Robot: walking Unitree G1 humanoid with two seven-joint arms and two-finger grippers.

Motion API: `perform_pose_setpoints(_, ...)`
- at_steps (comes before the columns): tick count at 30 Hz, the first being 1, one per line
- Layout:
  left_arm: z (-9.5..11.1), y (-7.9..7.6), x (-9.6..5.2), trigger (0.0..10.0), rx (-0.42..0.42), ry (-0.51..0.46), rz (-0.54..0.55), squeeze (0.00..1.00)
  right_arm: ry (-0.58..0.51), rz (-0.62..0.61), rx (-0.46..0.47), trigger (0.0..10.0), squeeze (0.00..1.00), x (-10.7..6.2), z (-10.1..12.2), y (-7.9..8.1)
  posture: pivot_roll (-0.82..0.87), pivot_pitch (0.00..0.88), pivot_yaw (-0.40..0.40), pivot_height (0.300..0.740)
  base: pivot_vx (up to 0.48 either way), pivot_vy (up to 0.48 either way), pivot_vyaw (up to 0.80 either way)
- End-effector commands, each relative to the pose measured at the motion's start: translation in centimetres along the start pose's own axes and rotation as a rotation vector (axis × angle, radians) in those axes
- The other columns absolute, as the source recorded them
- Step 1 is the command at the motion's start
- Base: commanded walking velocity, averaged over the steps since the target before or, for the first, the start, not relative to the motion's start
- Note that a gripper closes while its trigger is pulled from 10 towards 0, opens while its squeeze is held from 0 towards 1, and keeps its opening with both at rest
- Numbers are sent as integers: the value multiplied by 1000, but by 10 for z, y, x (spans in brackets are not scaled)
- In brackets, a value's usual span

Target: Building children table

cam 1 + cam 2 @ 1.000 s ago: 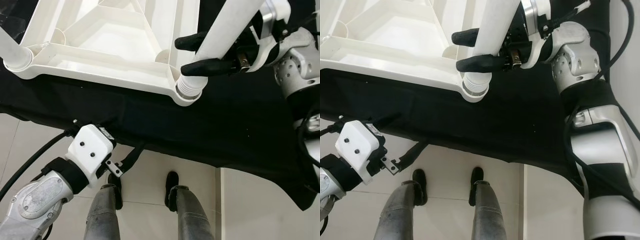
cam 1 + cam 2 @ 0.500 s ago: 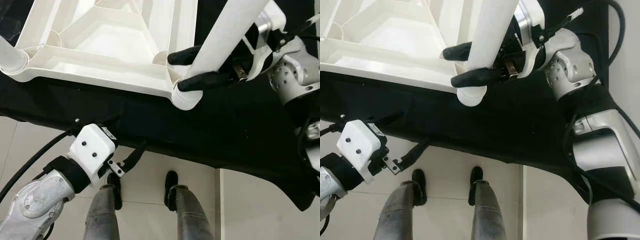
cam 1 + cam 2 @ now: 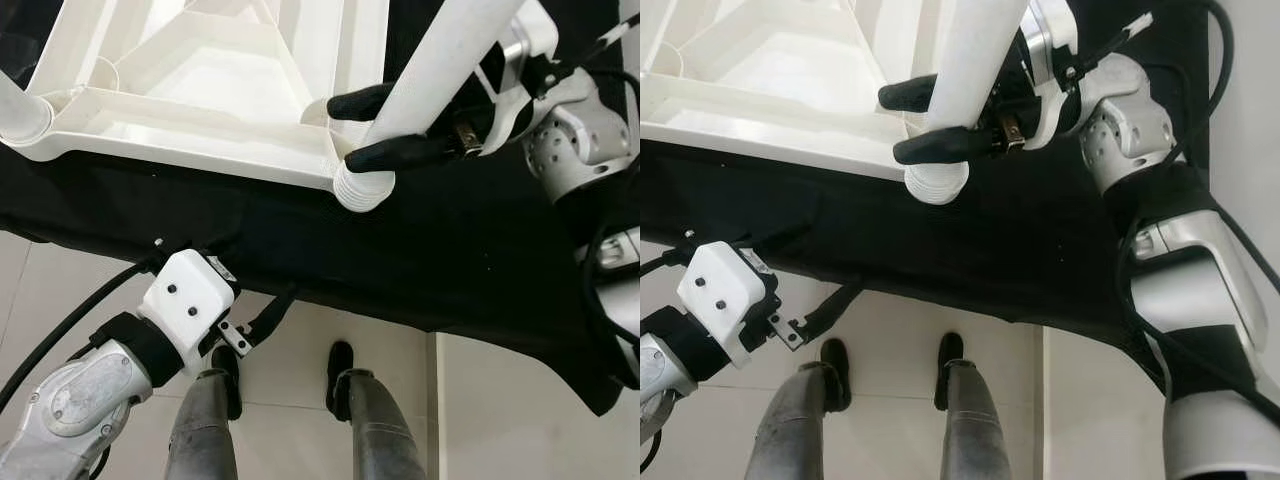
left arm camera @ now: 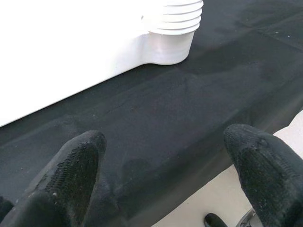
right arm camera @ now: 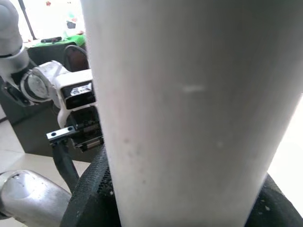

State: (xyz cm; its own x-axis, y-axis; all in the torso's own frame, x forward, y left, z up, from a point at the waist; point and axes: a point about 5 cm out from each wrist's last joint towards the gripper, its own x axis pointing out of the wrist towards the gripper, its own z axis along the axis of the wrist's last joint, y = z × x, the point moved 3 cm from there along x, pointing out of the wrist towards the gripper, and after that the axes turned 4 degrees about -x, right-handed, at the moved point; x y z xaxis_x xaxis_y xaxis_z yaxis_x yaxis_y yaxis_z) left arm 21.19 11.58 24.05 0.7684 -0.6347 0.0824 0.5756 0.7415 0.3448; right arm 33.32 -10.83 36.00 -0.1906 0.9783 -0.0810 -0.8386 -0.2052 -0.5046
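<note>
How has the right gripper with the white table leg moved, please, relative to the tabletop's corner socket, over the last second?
Yes. The right gripper, shut on the white leg, has barely moved against the tabletop, keeping the leg's threaded end at the corner socket.

Open black cloth (image 3: 470, 250) near and right of the white frame (image 3: 200, 120); blocked far right by the leg (image 3: 440, 70).

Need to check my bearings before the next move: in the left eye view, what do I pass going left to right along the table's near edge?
Fitted table leg → tabletop underside frame → threaded corner socket → table leg in the right gripper.
</note>
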Motion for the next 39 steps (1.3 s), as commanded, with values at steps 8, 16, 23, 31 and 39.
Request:
perform_pose_setpoints(8, -4, -6, -1, 10000, -1, 16, -30, 0, 111, 9, 118, 10000, 0, -4, -36, 11, 148, 545, -107, 740, 0, 0, 0)
perform_pose_setpoints(16, -3, -6, 0, 10000, 5, 15, -31, 0, 132, -3, 104, 10000, 0, -3, -41, 8, 152, 543, -104, 740, 0, 0, 0)
perform_pose_setpoints(23, -2, -6, 0, 10000, 8, 13, -35, 0, 133, -17, 98, 10000, 0, -5, -39, 5, 153, 538, -103, 740, 0, 0, 0)
perform_pose_setpoints(31, -2, -7, 1, 10000, 9, 7, -42, 0, 147, -9, 101, 10000, 0, -5, -41, 7, 149, 534, -103, 740, 0, 0, 0)
perform_pose_setpoints(39, -1, -7, 2, 10000, 12, 5, -45, 0, 154, 9, 98, 10000, 0, 2, -46, 7, 152, 535, -106, 740, 0, 0, 0)
